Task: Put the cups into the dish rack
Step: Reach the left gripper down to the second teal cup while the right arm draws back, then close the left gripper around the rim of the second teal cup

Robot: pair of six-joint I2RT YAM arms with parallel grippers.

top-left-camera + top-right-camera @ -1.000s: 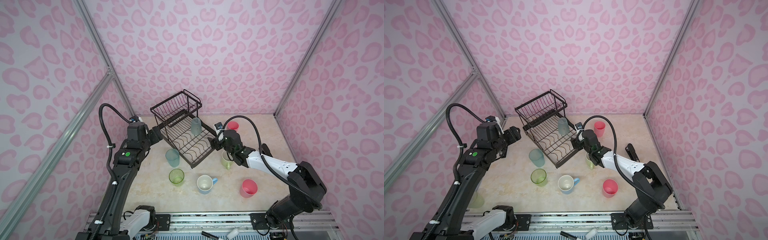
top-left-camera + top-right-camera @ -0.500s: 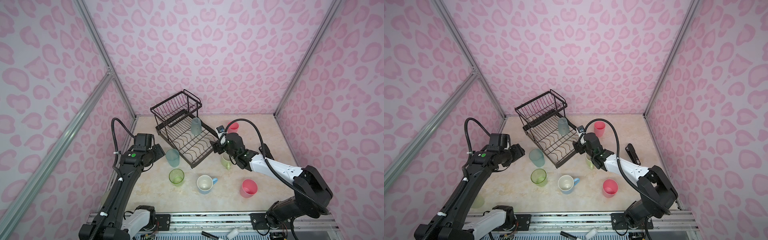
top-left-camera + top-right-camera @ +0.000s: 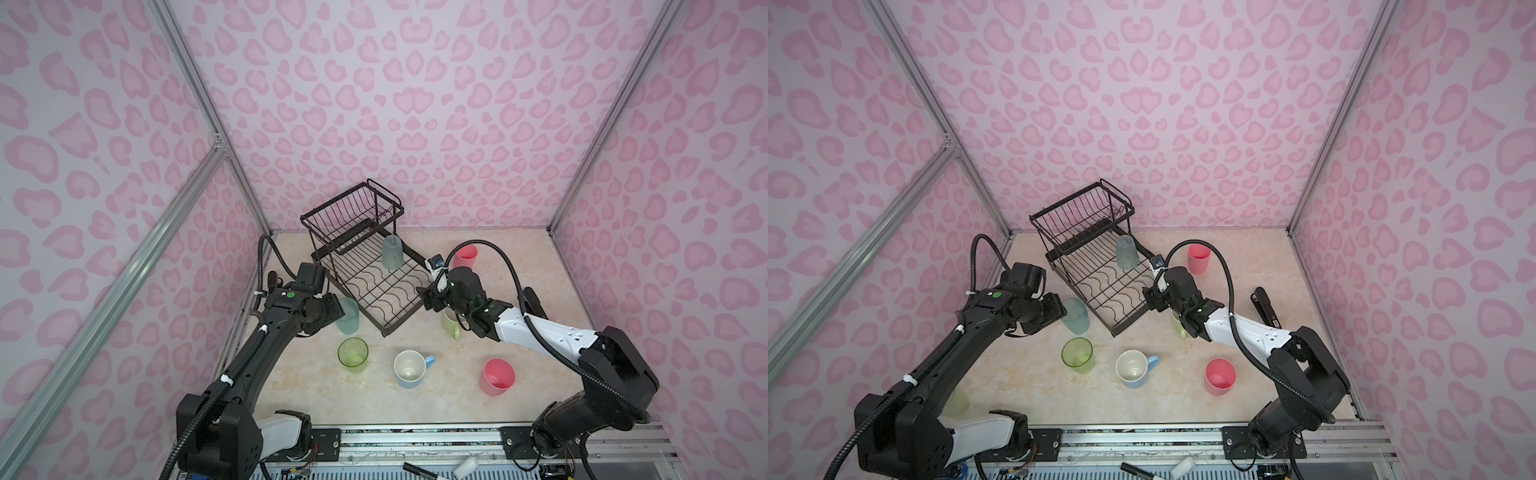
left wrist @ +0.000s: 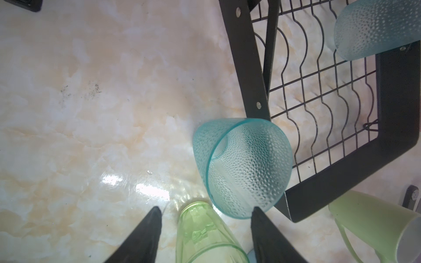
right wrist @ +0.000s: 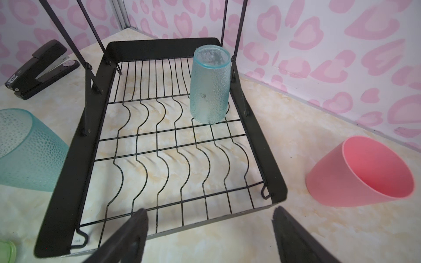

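My left pincer (image 4: pixel 206 209) stands open and holds nothing. Its fingertips are just beside the upright frosted blue-grey tumbler (image 3: pixel 348 316) on the marbled desk (image 3: pixel 415 407), at eight o'clock from the black wire dish rack (image 5: pixel 70 164). My right pincer (image 5: pixel 209 209) gapes wide and empty over the rack's three o'clock corner. A second frosted tumbler (image 3: pixel 392 252) sits upside down in the lower tray. A translucent green tumbler (image 3: pixel 353 354), light-blue handled mug (image 3: pixel 410 368) and pink cup (image 3: pixel 497 376) stand towards six o'clock.
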